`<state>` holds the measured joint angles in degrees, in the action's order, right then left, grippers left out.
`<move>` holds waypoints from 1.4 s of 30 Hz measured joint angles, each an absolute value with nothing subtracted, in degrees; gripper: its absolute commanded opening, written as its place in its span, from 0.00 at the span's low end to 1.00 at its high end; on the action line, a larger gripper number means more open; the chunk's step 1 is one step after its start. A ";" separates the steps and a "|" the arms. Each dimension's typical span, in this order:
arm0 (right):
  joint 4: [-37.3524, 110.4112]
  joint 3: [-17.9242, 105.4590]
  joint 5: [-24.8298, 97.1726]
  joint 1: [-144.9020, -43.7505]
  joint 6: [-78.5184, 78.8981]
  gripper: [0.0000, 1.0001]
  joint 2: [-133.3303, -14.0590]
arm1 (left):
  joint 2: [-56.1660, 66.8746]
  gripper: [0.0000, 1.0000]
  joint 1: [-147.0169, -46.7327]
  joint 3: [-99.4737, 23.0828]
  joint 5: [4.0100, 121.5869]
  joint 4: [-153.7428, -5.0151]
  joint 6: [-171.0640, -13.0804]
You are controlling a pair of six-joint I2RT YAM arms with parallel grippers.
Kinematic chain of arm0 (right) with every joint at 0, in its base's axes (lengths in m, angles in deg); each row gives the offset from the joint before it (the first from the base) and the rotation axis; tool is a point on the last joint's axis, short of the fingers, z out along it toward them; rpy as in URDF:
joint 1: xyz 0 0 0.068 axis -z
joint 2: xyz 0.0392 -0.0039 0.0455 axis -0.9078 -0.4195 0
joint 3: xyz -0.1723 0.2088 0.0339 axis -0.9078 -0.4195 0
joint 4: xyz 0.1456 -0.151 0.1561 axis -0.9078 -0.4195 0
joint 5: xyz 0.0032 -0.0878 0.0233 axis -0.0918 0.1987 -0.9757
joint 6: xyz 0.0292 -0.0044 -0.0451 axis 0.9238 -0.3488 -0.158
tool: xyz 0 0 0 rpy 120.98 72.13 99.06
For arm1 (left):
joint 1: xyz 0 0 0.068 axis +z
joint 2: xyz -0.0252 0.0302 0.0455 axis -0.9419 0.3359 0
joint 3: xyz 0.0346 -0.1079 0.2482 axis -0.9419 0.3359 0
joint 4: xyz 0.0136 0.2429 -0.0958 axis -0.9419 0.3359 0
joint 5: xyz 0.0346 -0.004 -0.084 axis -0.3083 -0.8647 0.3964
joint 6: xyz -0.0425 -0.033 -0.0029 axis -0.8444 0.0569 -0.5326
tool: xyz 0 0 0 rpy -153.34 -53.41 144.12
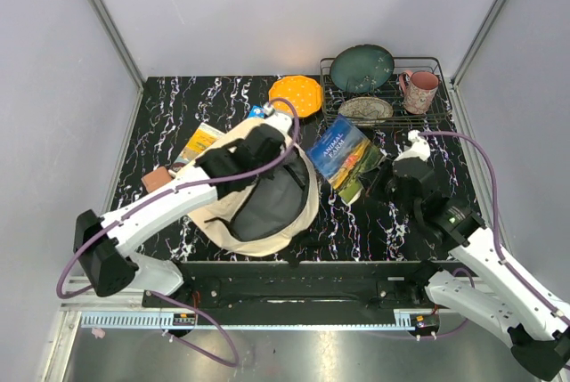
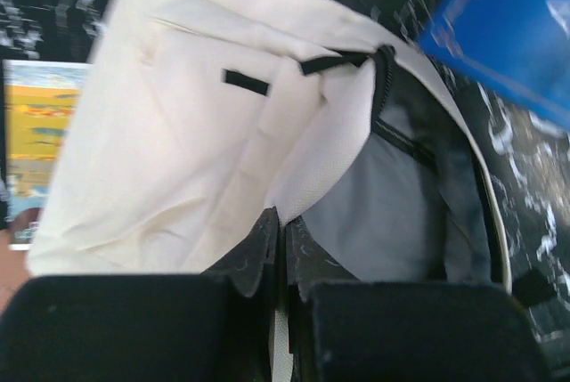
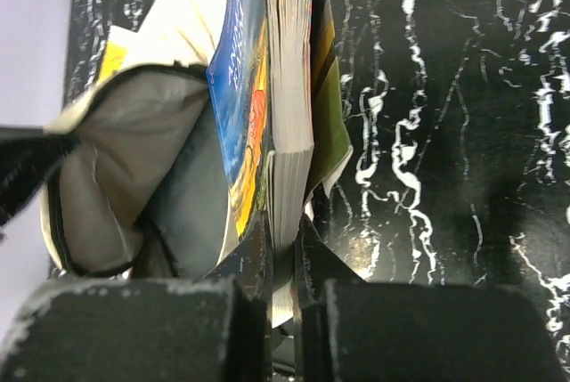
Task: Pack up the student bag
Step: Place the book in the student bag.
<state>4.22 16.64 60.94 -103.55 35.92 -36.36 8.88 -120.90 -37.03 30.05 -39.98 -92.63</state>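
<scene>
Worktop (image 1: 178, 106): black, white-veined.

Student bag (image 1: 267, 204): cream backpack at near centre, mouth open, grey lining showing.

Left end effector (image 2: 283, 259): narrow, pinching the bag's rim fabric.

Right end effector (image 3: 283, 266): narrow, clamped on an edge of the "Animal Farm" paperback (image 1: 343, 155), which is held up just right of the bag's mouth.

Yellow-covered book (image 1: 200, 143): partly under the bag's left side.

Wire rack (image 1: 432, 66): far right, carrying a dark green plate (image 1: 362, 68), a patterned bowl (image 1: 366, 109) and a pink mug (image 1: 419, 90).

Orange plate (image 1: 297, 95): just left of the rack.
</scene>
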 measured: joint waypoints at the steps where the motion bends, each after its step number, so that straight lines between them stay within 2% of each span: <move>1: 3.91 17.43 59.82 -103.55 36.07 0.00 -36.40 | 8.19 0.00 -119.83 -37.90 29.26 -39.80 -92.85; 7: 2.84 20.10 54.99 -103.55 38.21 0.00 -35.53 | 6.46 0.00 -113.82 -43.13 26.07 -39.52 -93.20; 15: 2.03 24.08 39.89 -103.50 43.55 0.00 -39.64 | 9.58 0.00 -113.53 -48.81 25.78 -38.99 -92.50; 20: 3.39 22.81 35.10 -103.50 44.86 0.00 -42.92 | 10.92 0.00 -113.53 -50.38 26.29 -38.18 -92.42; 32: 12.44 21.02 30.75 -103.53 42.37 0.00 -55.46 | 11.07 0.00 -113.53 -50.80 31.42 -37.05 -92.00; 42: 21.51 21.04 34.16 -106.52 42.48 0.00 -65.21 | 12.58 0.00 -113.51 -54.01 33.39 -36.09 -93.73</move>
